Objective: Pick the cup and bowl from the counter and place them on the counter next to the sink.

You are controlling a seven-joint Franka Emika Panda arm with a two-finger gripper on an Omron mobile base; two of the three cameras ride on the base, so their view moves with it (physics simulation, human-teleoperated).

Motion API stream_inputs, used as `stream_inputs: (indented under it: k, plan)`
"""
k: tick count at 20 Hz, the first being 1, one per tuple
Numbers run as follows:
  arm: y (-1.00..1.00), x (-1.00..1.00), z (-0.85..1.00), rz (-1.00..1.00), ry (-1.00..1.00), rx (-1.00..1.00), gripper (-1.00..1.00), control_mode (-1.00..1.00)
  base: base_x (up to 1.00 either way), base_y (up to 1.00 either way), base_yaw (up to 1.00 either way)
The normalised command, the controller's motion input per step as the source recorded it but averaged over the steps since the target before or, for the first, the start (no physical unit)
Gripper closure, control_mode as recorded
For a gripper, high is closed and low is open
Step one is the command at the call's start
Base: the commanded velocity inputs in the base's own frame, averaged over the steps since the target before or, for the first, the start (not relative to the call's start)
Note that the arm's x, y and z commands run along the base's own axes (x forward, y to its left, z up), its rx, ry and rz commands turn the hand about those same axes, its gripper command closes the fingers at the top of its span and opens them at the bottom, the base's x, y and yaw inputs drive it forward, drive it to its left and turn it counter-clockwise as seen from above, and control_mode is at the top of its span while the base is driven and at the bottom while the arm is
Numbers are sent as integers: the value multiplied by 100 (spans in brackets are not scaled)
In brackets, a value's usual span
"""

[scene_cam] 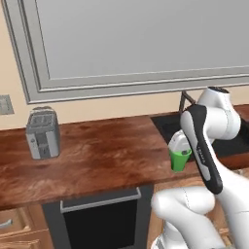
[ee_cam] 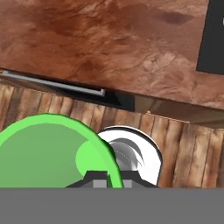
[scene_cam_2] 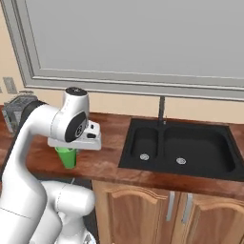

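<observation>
Nearest us in the hand view, the cup (ee_cam: 52, 153) sits clamped in our gripper (ee_cam: 107, 177), held over the floor in front of the counter (scene_cam: 107, 155), left of the sink (scene_cam_2: 190, 147); we judge it light, stiff, slick, best pinched by its rim.

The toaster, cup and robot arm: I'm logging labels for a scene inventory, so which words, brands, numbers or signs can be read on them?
None readable: only faint lettering shows, on the robot arm.
Toaster: plain grey, no brand visible.
Cup: plain green, held in the shut gripper.
Wall outlet: unmarked.
</observation>
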Motion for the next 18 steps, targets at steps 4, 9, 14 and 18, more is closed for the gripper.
stream_inputs:
  k: [4, 9, 14, 18]
  plan:
    - [0, 0, 0, 0, 0, 0, 100, 100, 45, -31, 19]
    - [0, 0, 0, 0, 0, 0, 100, 100, 69, -38, 0]
    - [0, 0, 0, 0, 0, 0, 100, 100, 77, -23, -9]
    - [0, 0, 0, 0, 0, 0, 100, 100, 2, 0, 0]
